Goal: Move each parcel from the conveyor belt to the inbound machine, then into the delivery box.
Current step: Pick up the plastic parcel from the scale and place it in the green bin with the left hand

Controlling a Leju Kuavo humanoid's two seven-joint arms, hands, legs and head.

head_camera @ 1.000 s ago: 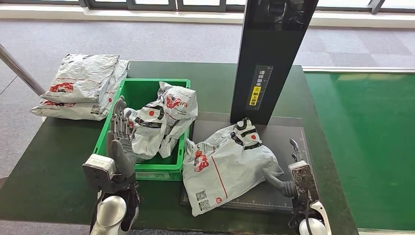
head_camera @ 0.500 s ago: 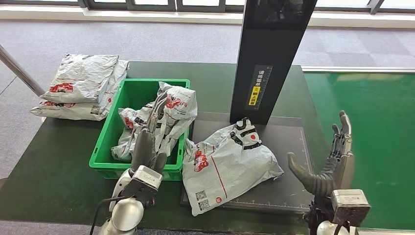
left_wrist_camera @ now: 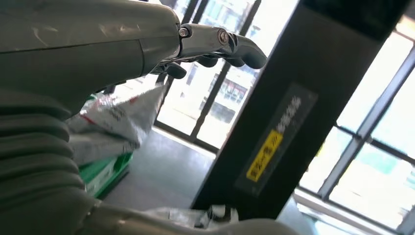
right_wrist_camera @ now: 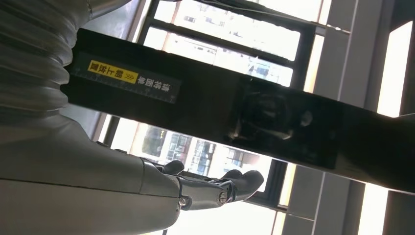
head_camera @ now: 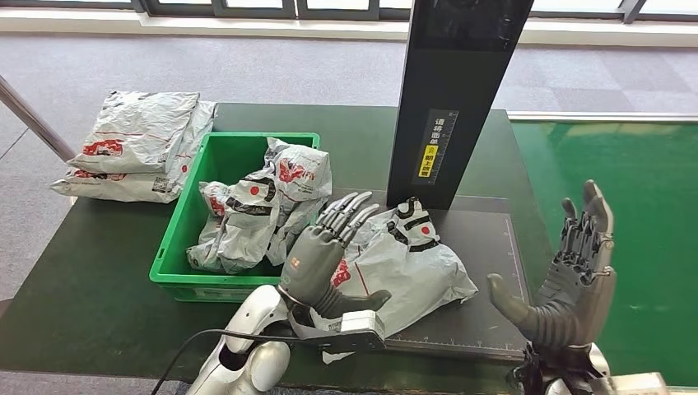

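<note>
The parcel lies on the inbound machine plate right of the green box, and the spread, empty left hand over it may push the slippery bag off the near edge.

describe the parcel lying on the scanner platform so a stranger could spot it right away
Find the tall black scanner column on the dark green table. On the dark mat at its foot lies a crumpled grey parcel, just right of the green bin. Unlike the others, it sits in no bin or stack.
</note>
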